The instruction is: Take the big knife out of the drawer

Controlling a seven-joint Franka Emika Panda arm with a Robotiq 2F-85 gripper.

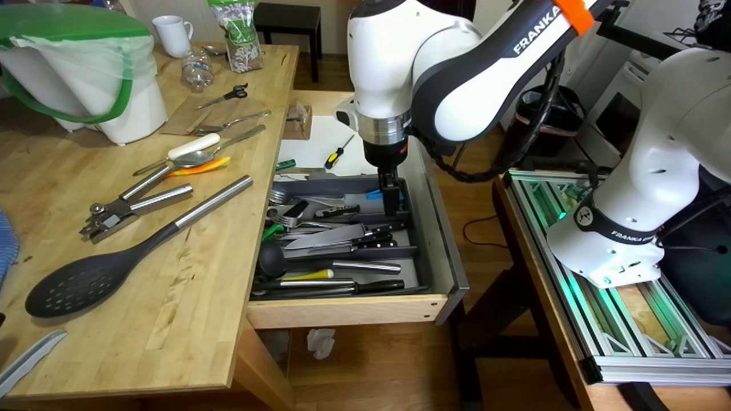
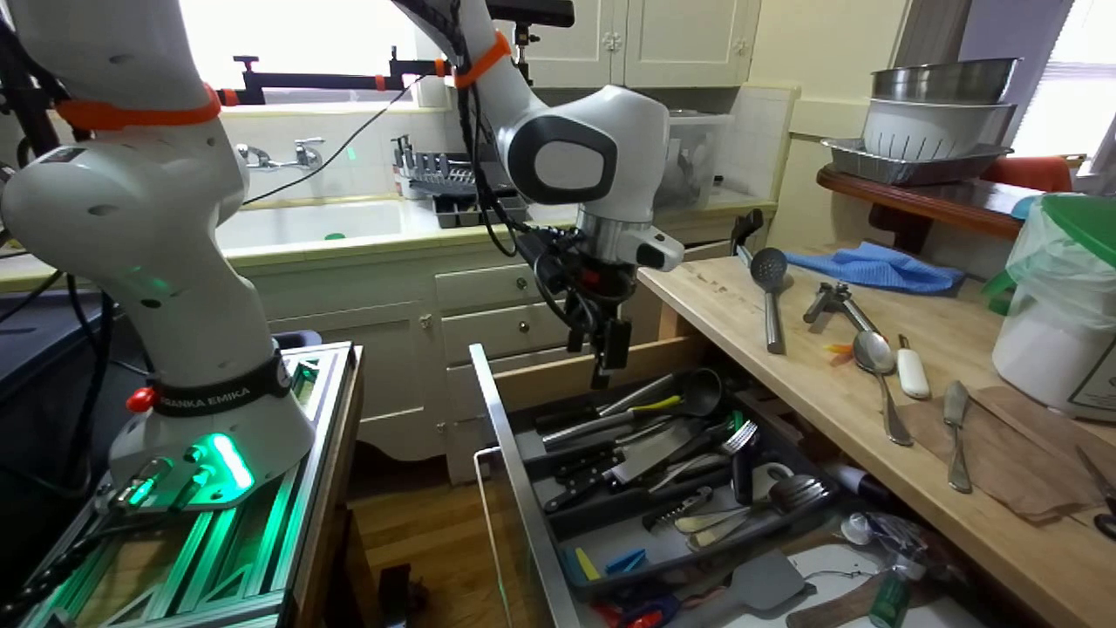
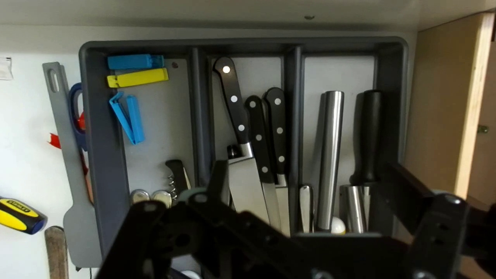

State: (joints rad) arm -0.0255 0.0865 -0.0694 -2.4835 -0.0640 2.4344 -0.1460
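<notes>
Alongside, knives (image 3: 264,164) crowd the big knife (image 3: 246,176).

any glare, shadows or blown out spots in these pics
In the wrist view, the long cylindrical steel handle casts a shadow to its left, and the black two-fingered gripper loses some detail to darkness; in an exterior view, the wide rectangular window is blown out white.

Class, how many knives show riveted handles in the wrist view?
3, in the middle tray compartment: the big knife left, a narrower knife centre, a third knife right. More may be hidden.
</notes>
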